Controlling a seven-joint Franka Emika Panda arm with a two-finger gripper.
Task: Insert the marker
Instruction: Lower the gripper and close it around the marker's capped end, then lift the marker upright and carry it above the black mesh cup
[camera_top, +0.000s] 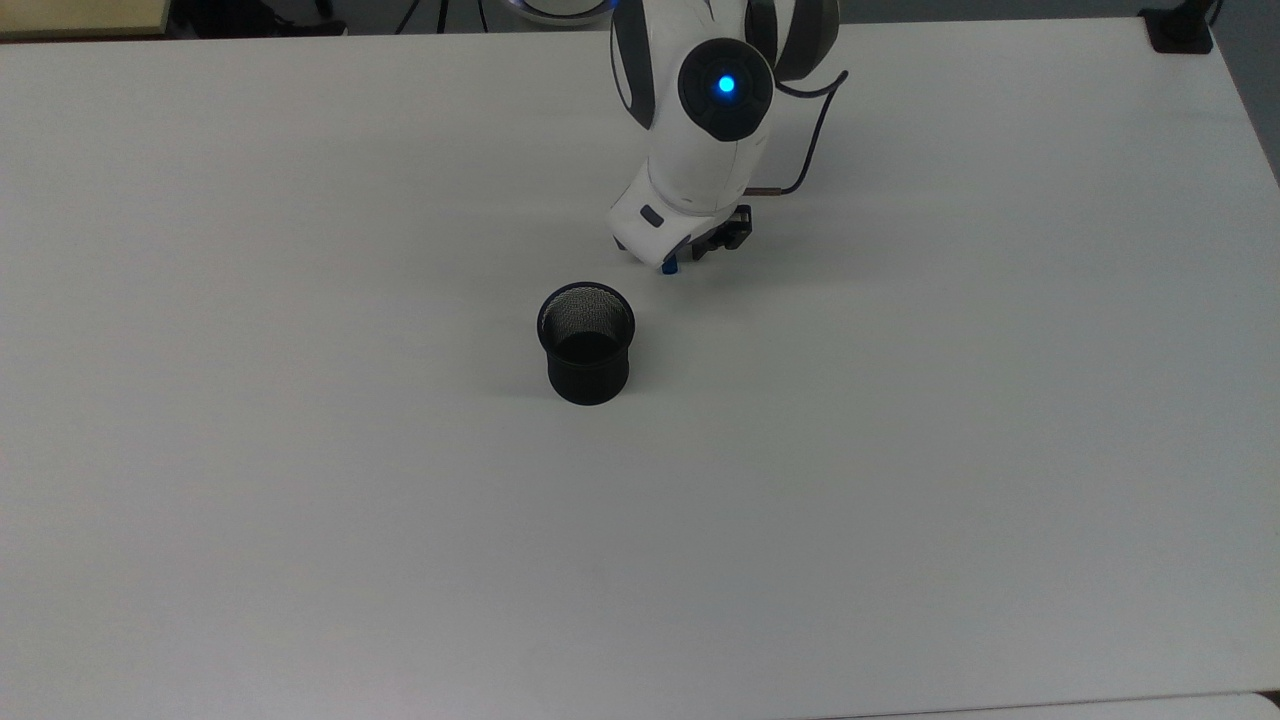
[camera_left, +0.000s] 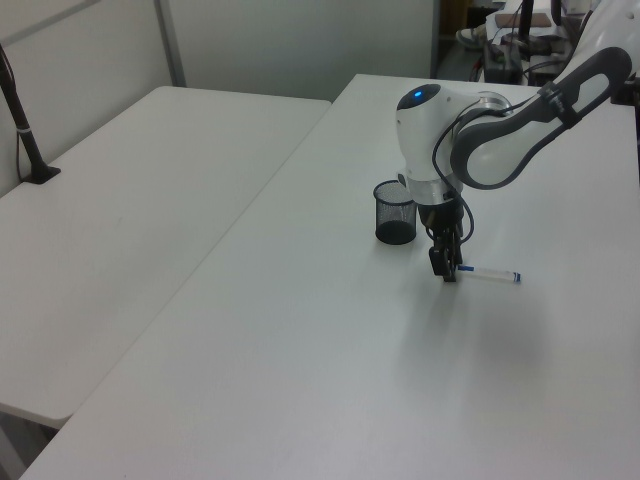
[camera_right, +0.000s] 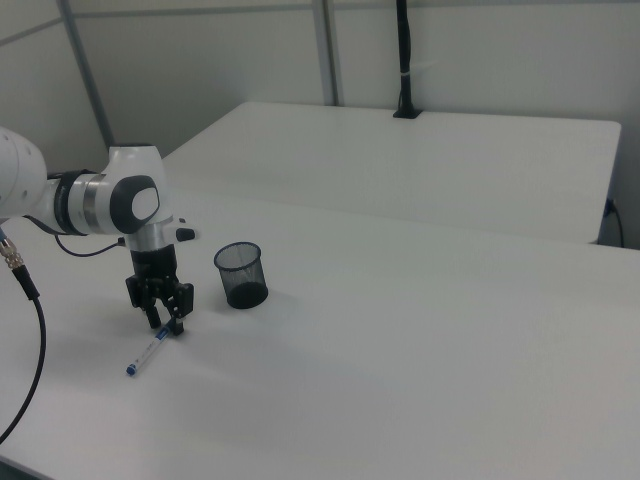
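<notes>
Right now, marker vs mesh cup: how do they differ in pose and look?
The marker lies flat on the table, while the black mesh cup stands upright with its mouth open to the top. The marker is slim, white with blue ends; the cup is wide, dark and see-through mesh. The gripper sits down at the marker's cap end, jaws either side of it; nothing is at the cup. Both rest on the same white table, apart from each other.

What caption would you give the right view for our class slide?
Panda gripper lowered over the blue-capped end of the marker lying on the white table, beside an upright black mesh cup.
</notes>
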